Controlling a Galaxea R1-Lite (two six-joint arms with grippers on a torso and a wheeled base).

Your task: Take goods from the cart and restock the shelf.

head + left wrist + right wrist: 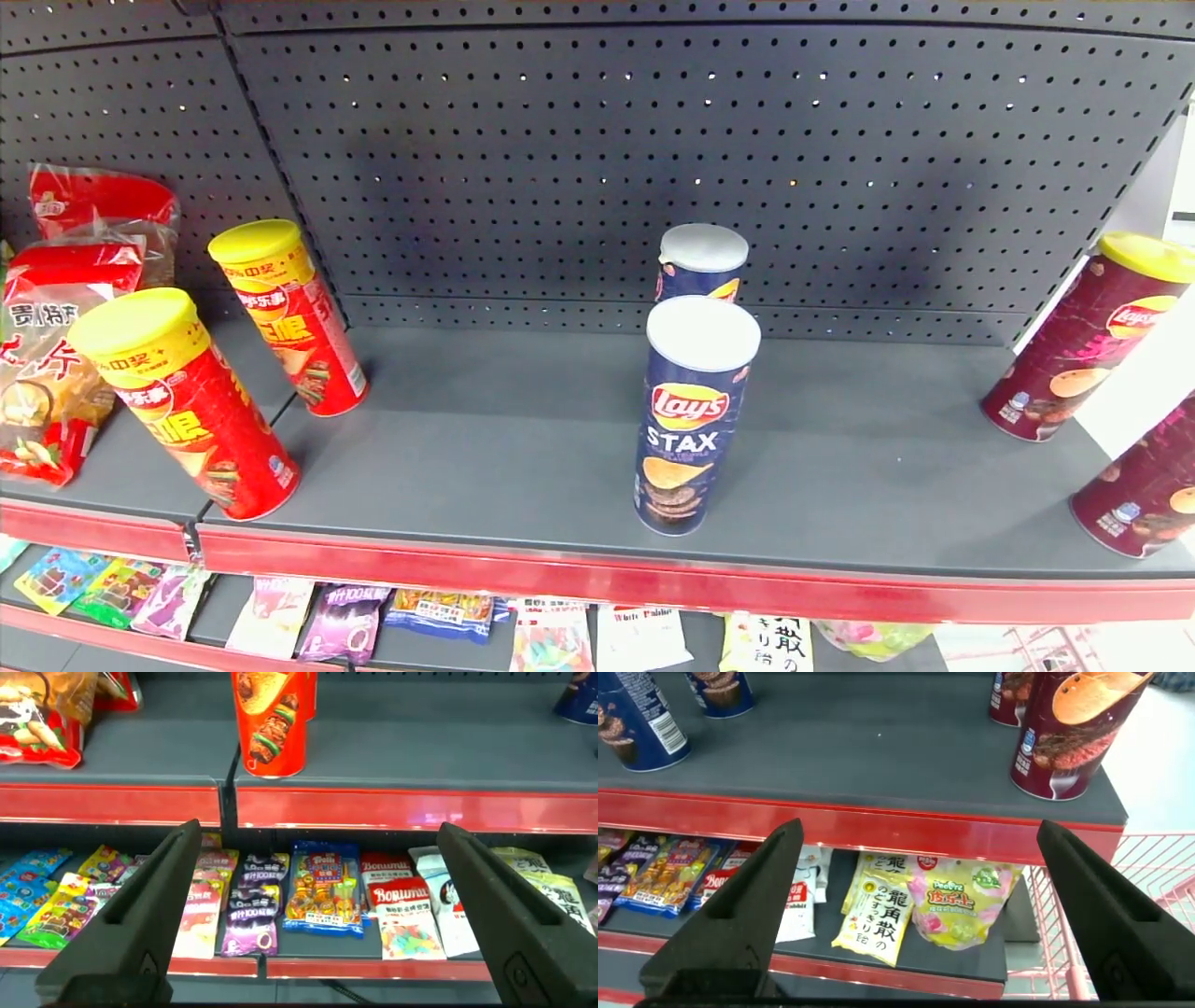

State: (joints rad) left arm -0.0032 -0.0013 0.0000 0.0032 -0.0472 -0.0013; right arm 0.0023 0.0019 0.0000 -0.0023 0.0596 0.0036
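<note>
The grey shelf [523,439] has a red front edge and a pegboard back. On its left stand two red chip cans with yellow lids [187,401], in the middle two blue cans [695,420] one behind the other, and at the right two maroon cans [1088,336]. My left gripper [318,833] is open and empty, in front of the shelf edge below a red can [274,723]. My right gripper [920,831] is open and empty too, before the edge between a blue can [635,719] and a maroon can [1069,733]. A pink wire cart [1148,905] shows beside the shelf's right end.
Red snack bags [56,317] crowd the far left of the shelf. The lower shelf holds several flat candy and snack packets [322,891], including a yellow packet [882,910]. Bare shelf lies between the red and blue cans and between the blue and maroon cans.
</note>
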